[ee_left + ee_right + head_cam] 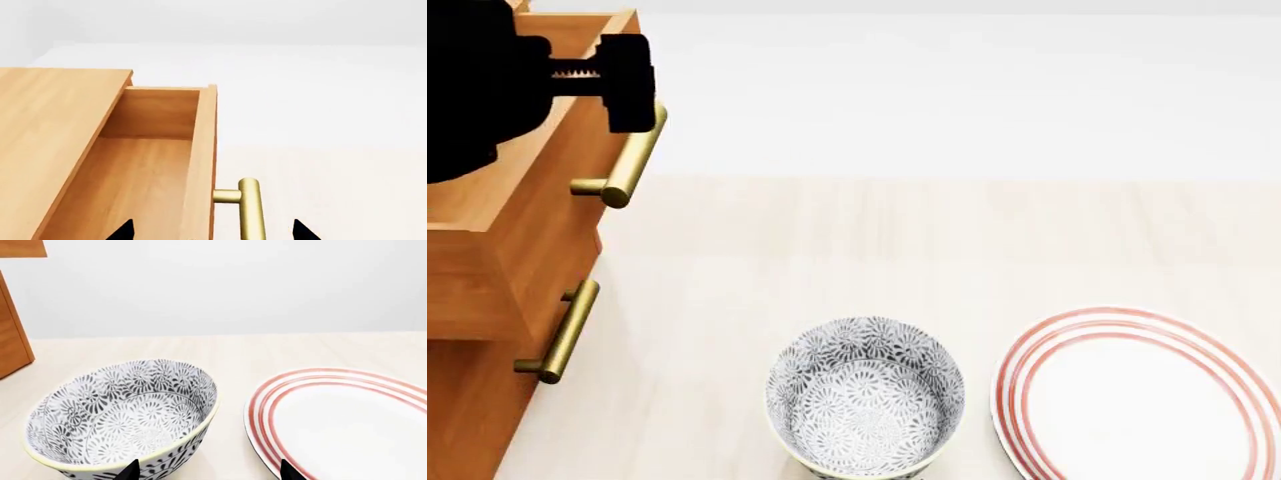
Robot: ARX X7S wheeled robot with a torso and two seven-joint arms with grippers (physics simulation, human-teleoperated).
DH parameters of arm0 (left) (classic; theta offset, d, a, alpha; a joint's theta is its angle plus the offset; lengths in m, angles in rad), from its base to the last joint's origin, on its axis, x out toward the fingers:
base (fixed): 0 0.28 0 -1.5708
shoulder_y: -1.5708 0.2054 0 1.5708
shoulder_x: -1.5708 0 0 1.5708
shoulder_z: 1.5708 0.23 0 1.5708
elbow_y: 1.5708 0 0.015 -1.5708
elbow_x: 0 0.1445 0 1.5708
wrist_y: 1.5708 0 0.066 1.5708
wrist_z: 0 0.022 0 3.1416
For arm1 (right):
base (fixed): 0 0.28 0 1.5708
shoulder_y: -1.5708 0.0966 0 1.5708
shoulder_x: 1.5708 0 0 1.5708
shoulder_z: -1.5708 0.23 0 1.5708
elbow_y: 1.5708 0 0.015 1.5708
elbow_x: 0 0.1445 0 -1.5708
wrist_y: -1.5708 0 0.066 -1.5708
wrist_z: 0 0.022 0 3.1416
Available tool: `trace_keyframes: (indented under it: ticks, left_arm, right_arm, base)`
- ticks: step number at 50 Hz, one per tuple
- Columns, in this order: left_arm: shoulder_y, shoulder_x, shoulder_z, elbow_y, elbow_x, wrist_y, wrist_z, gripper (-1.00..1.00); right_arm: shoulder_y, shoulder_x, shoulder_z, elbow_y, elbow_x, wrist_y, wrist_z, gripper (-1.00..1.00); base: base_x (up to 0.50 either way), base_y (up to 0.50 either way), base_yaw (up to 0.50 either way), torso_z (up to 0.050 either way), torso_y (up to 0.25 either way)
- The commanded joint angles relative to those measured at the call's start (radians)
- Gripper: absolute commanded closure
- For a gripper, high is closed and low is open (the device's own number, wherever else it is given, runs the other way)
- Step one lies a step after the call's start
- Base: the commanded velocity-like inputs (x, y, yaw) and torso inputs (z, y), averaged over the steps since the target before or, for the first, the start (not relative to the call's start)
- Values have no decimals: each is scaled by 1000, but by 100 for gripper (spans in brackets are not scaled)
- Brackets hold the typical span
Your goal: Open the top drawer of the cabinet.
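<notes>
The cabinet (474, 410) stands at the left edge of the head view. Its top drawer (541, 215) is pulled out past the cabinet body, and its bare wooden inside (133, 185) shows. My left gripper (212, 231) is open. Its two black fingertips stand wide apart on either side of the drawer front and the brass handle (250, 212), without touching the bar. In the head view one black finger (627, 85) hangs just over the handle (630, 155). My right gripper (208, 471) is open and empty, low over the table in front of the bowl and plate.
A second drawer handle (558, 335) sits below the open drawer. A patterned grey bowl (865, 395) stands at the front middle of the light wooden table (868, 240). A white plate with red rings (1141, 395) lies to its right.
</notes>
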Motion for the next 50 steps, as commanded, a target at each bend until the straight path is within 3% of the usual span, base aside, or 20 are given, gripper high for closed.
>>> trace_keyframes:
  ticks: [1, 14, 37, 50]
  left_arm:
    - [-80, 24, -134, -133, -76, 10, -67, -100]
    - [-161, 14, -221, -304, -156, 55, -172, -100]
    - [-300, -24, -330, -641, -211, 202, -241, -100]
    - [-301, -33, -435, -657, -207, 211, -307, -100]
  right_arm:
    - [0, -18, 20, 0, -12, 1, -22, -100]
    - [2, -18, 18, 9, -11, -7, -23, -100]
    - [5, -16, 16, 13, -4, -9, -19, -100]
    - [11, -18, 10, 30, -4, -16, -24, -100]
  base:
    - [0, 0, 0, 0, 0]
    - [0, 0, 0, 0, 0]
    - [0, 0, 0, 0, 0]
    - [0, 0, 0, 0, 0]
